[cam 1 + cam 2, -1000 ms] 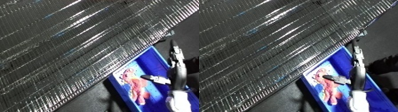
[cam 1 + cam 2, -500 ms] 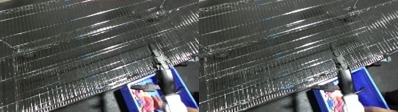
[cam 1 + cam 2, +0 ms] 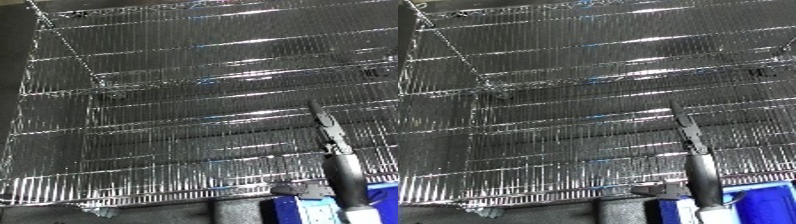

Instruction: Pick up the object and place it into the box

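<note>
My right hand (image 3: 323, 126) rises from the lower right on its silver forearm (image 3: 346, 180). It is seen edge-on in front of the wire shelf, with straight fingers pointing up and nothing in them. Only a strip of the blue bin (image 3: 764, 199) shows at the bottom right corner, below the shelf's front edge. Most of the bin's inside is out of view, and no loose object shows in either view. A small dark part (image 3: 293, 189) sticks out left of the forearm near the bin's rim; what it is cannot be told. The left hand does not show.
A large chrome wire shelf (image 3: 178, 100) fills nearly the whole picture, with a diagonal brace (image 3: 71, 50) at its upper left. Its front edge (image 3: 133, 197) runs along the bottom, with dark floor below it.
The camera has swung up and towards the shelf. The bin now shows only at the bottom right corner and the pink toy seen in it earlier has left the picture. The right hand stays raised.
</note>
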